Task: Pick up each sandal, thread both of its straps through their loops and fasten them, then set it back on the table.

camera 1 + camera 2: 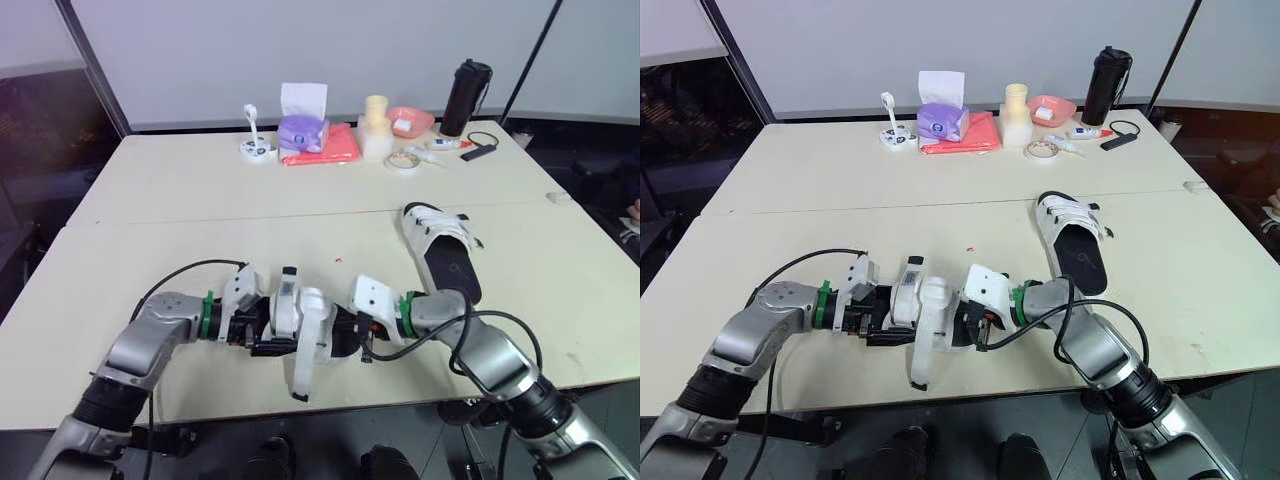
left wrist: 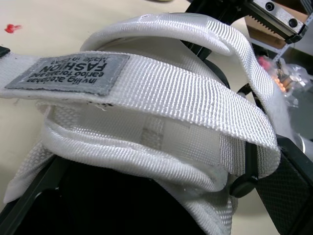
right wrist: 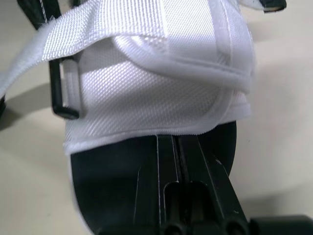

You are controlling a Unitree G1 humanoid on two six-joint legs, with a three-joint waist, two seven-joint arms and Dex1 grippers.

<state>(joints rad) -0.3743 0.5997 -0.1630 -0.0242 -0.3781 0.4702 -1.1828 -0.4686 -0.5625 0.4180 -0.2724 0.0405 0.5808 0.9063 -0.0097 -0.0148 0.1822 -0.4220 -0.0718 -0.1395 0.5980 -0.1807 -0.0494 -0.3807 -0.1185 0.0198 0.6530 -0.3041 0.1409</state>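
— Where is the right tool (image 1: 352, 330), and what is it doing?

— It is at the front edge of the table (image 1: 180, 250), about midway along. The wrist view shows its fingers (image 3: 195, 196) drawn close together, clamped on the black sole of the sandal (image 1: 308, 318).

— And the left tool (image 1: 248, 332)?

— It faces the right one from the other side and meets the same sandal. It is open, not clamped.

— So the sandal sits between them?

— Yes, between the two tools at the front edge, with its white mesh upper on top. One white strap (image 1: 300, 375) hangs loose toward the table's front edge. A black loop (image 3: 61, 93) shows at the side of the upper, and a strap on top carries a grey label (image 2: 73, 73).

— What about the other one?

— The second sandal (image 1: 440, 250) lies flat on the table toward the right edge, apart from the tools. Its black footbed faces up and its white straps are at the far end. I cannot tell whether those straps are fastened.

— Anything else?

— Along the far edge there is a black bottle (image 1: 467, 97), a roll of tape (image 1: 403, 161), a red cloth (image 1: 335, 148) and a purple tissue pack (image 1: 303, 130), all well away from both sandals.
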